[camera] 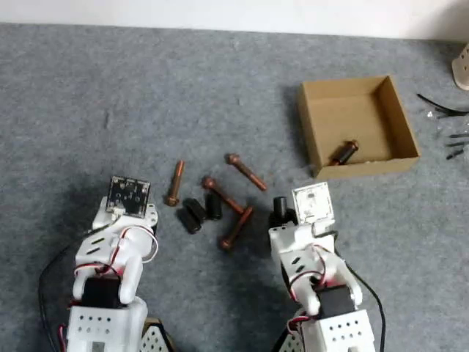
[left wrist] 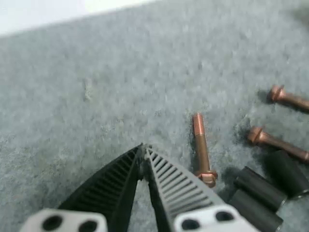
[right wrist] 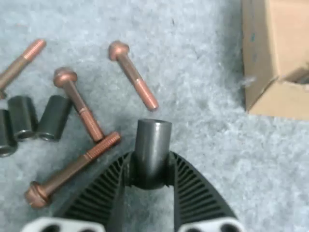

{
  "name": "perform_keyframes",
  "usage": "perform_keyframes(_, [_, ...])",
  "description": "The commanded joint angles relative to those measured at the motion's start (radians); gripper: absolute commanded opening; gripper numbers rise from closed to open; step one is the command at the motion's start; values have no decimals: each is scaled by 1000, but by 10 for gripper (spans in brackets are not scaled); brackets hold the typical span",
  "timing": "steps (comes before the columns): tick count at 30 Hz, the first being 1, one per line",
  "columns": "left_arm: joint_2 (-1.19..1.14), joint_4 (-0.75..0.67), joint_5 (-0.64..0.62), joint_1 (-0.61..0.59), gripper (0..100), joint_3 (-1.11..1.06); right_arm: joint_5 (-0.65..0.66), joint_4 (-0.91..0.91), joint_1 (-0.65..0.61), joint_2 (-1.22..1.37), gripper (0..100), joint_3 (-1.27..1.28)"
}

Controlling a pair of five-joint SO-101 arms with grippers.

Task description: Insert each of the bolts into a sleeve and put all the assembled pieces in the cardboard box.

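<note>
High view: on grey carpeted worktop (camera: pixel 110 88), four loose copper-coloured threaded bolts (camera: pixel 248 172) fanned around short black cylindrical metal sleeves (camera: pixel 192 215); inside open brown cardboard box (camera: pixel 364 168), one assembled piece (camera: pixel 344 152).
Left wrist view: left fingers (left wrist: pixel 166 176) together, empty, just beside one bolt's head.
Right wrist view: right fingers (right wrist: pixel 193 188) clamped on another black sleeve (right wrist: pixel 151 142), bore facing up.
Handling, judged: rigid, smooth, probably slippery and prone to rolling; best gripped mid-shank on bolt, mid-body on sleeve, bore left free.

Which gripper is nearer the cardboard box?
Right. The right gripper, shut on a sleeve, sits just short of the cardboard box; the left gripper is farther off, past the bolts.
</note>
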State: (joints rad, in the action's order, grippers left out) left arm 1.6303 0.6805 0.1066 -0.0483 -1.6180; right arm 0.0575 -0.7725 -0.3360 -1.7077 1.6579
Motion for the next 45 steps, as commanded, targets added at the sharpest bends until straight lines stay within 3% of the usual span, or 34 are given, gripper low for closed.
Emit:
perform_keyframes(1, [-265, -110, -9, -1, 8, 114, 17, -53, 10, -122, 5, -19])
perform_keyframes(6, [-720, -239, -9, -1, 8, 269, 18, -67, 12, -128, 5, -19])
perform_keyframes(13, [-1141, -195, -12, 67, 15, 530, 20, -67, 12, -128, 5, -21])
perform_keyframes(17, [-1201, -35, -12, 124, 165, 611, 20, -65, 12, -128, 5, -19])
perform_keyframes(20, [-1204, -18, -9, 145, 244, 613, 20, -48, 12, -127, 5, -16])
perform_keyframes(30, [-1202, -32, -11, 148, 245, 622, 20, -12, 12, -128, 5, 22])
perform_keyframes(36, [-1282, -196, -18, 154, 245, 634, 20, -12, 12, -128, 5, 22])
perform_keyframes(38, [-1351, -229, -74, 171, 245, 659, 21, -12, 12, -128, 5, 22])
perform_keyframes(45, [-1523, -75, -210, 173, 245, 808, 28, -12, 12, -128, 5, 22])
